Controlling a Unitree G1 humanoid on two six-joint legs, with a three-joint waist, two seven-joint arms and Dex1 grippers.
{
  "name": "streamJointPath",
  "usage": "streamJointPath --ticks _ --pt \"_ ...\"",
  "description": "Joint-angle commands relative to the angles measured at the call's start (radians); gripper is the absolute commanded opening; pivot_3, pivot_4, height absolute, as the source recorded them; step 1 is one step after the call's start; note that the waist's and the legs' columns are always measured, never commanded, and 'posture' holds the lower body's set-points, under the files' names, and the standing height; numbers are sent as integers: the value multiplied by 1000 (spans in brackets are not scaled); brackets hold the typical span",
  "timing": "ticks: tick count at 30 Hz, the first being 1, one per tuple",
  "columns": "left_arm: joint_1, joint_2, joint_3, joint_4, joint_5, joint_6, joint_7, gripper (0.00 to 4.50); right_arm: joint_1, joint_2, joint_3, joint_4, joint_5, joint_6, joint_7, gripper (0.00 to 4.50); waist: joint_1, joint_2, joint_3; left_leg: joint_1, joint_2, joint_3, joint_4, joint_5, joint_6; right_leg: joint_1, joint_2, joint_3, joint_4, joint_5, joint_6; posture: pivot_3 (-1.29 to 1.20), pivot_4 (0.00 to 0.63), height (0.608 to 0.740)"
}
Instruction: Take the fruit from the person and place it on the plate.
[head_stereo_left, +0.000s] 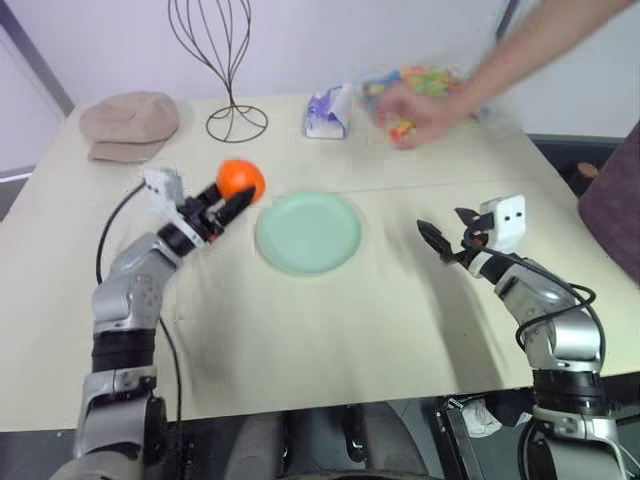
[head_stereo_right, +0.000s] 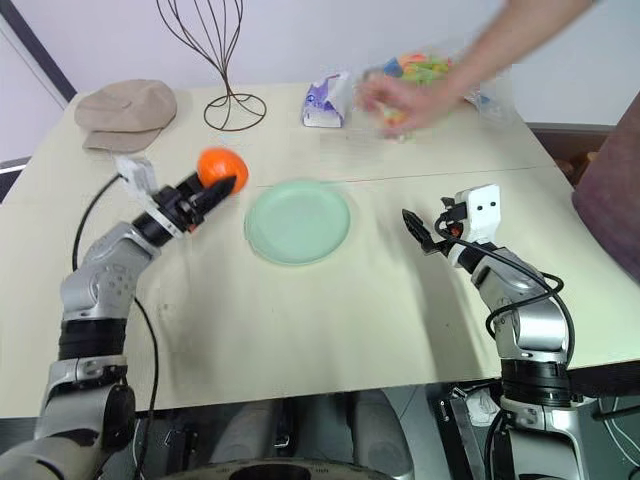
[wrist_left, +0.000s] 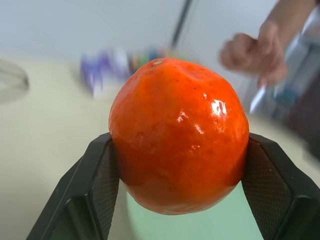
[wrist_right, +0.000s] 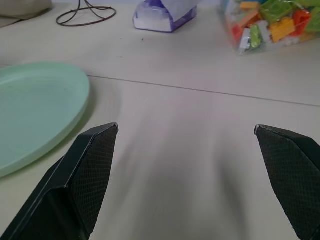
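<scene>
A pale beige table (head_stereo_left: 330, 330) with a faint seam across it stands against a white wall, a dark post at the far left corner. On its far side lie a tan cap (head_stereo_left: 129, 124), a wire stand (head_stereo_left: 234, 112), a purple-and-white packet (head_stereo_left: 328, 112) and a clear bag of bright blocks (wrist_right: 270, 22). The person (head_stereo_left: 425, 108) reaches in from the far right, the hand blurred over the bag. The left gripper (head_stereo_left: 232, 200) is clamped on the fruit (head_stereo_left: 240, 179), one finger on each side of it. The fruit is held above the table just left of the plate (head_stereo_left: 308, 232), not over it. It is nearly round, so no long axis can be told; in the left wrist view a small pale dimple sits at its top, facing up and away from the gripper, which the head views are too coarse to show. That same view shows the green plate beneath and beyond the fruit. The right gripper (wrist_right: 187, 165) hovers low over bare table to the right of the plate, its fingers (wrist_right: 85, 175) spread wide with nothing between them; the right wrist view shows the plate's rim beside one finger.
</scene>
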Motion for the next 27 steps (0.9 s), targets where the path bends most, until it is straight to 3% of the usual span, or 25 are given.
streamJointPath --ticks 1,7,9,11,19,27 --pt "-39 -9 -41 -38 20 -5 -25 2892 11 22 -11 -65 13 -24 -19 4500 1 0 0 0 0 0 1 0 0 0 0 0 0 0 0 0 150 740" --pt "-106 -60 -153 40 130 -84 -51 2892 60 49 -26 -104 13 -31 -47 4500 -2 0 0 0 -1 0 1 0 0 0 -1 0 0 0 0 0 150 740" --pt "-125 -75 -156 76 140 -102 -59 3920 70 52 -32 -112 14 -32 -54 4500 -5 0 0 0 -1 0 1 0 0 0 -1 0 0 0 0 0 150 740" --pt "-136 -78 -163 92 144 -107 -81 4457 77 54 -34 -121 15 -32 -60 4500 -10 0 0 0 0 1 0 0 0 0 0 0 0 0 0 0 150 740" --pt "-180 -72 -121 152 194 -186 -40 4457 88 52 -46 -133 18 -30 -68 4500 -3 0 0 0 1 0 0 0 0 0 1 0 0 0 0 0 150 740" --pt "-31 89 59 -7 107 -58 19 4457 35 20 -60 -48 12 -55 -30 4500 -13 0 0 1 2 1 -1 0 0 -1 1 0 0 0 0 0 150 740"
